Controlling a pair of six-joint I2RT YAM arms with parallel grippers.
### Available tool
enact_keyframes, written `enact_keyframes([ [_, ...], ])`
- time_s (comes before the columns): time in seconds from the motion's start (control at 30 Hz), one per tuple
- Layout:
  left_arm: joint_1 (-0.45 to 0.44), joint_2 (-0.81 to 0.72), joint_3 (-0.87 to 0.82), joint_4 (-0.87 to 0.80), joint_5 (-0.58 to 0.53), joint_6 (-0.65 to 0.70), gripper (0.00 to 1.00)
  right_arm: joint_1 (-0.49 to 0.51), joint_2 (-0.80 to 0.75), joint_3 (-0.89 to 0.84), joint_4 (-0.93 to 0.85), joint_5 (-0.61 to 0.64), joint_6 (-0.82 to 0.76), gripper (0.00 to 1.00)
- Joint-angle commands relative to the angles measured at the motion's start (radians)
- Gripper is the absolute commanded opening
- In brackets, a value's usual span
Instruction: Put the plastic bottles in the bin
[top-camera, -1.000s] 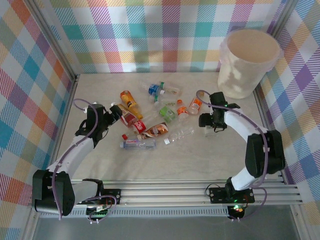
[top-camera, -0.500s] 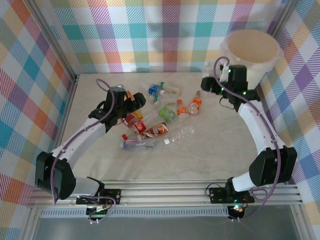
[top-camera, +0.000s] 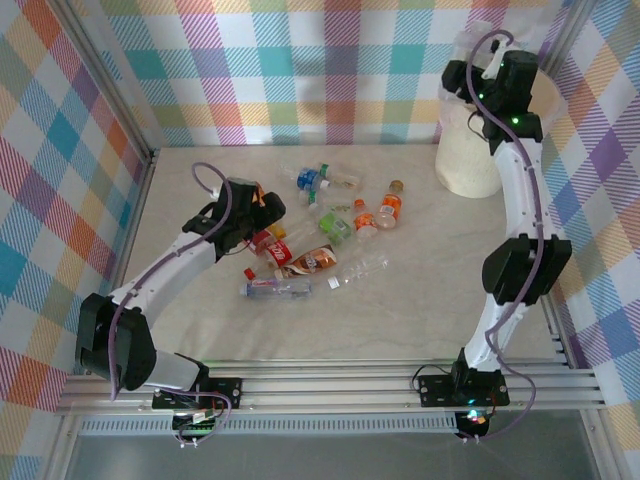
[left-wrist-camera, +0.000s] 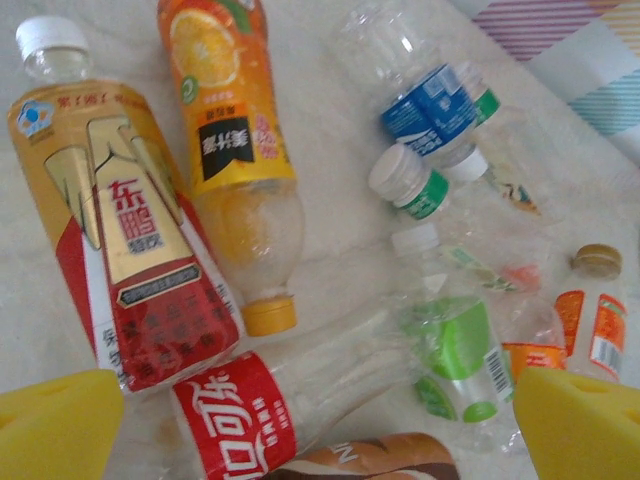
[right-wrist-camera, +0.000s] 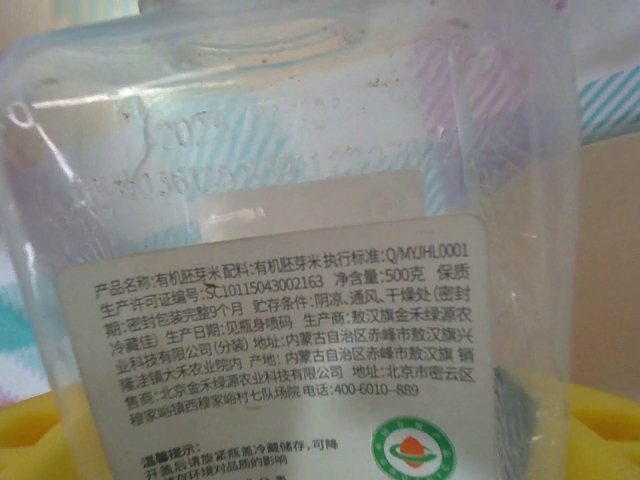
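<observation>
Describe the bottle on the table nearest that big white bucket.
Start at the cream-white bin in the far right corner of the table. Nearest it on that surface lies an orange-labelled bottle, the rightmost one lying there. Its cap is dull gold, while the lookalike bottle beside it has an orange cap.

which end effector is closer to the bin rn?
Right. The right end effector is raised at the top of the bin, gripping a clear bottle. The left end effector is open, far from it, over the loose bottles.
</observation>
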Motion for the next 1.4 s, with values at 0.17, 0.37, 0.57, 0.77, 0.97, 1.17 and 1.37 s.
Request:
enact_keyframes([
  [0.17, -0.001, -0.019, -0.052, 0.147, 0.071, 0.012, 1.0, -0.017, 0.157, 0.214, 0.017, 0.285, 0.043, 0.64],
  [0.37, 0.0, -0.002, -0.048, 0.15, 0.072, 0.016, 1.0, -0.017, 0.243, 0.284, -0.068, 0.34, 0.006, 0.65],
  [0.57, -0.001, -0.003, -0.052, 0.148, 0.093, 0.047, 1.0, -0.028, 0.321, 0.381, -0.204, 0.325, -0.043, 0.67],
  [0.77, -0.001, -0.022, -0.08, 0.179, 0.114, 0.063, 1.0, -0.055, 0.358, 0.45, -0.343, 0.161, -0.091, 0.67],
  [0.97, -0.002, -0.064, -0.106, 0.186, 0.073, 0.062, 1.0, -0.062, 0.282, 0.401, -0.474, 0.086, -0.127, 0.68],
  [1.17, -0.002, -0.07, -0.103, 0.195, 0.101, 0.082, 1.0, -0.061, 0.18, 0.263, -0.492, 0.034, -0.105, 0.67],
  [1.37, -0.002, -0.082, -0.105, 0.204, 0.121, 0.091, 1.0, -0.06, 0.143, 0.212, -0.495, -0.028, -0.086, 0.69],
])
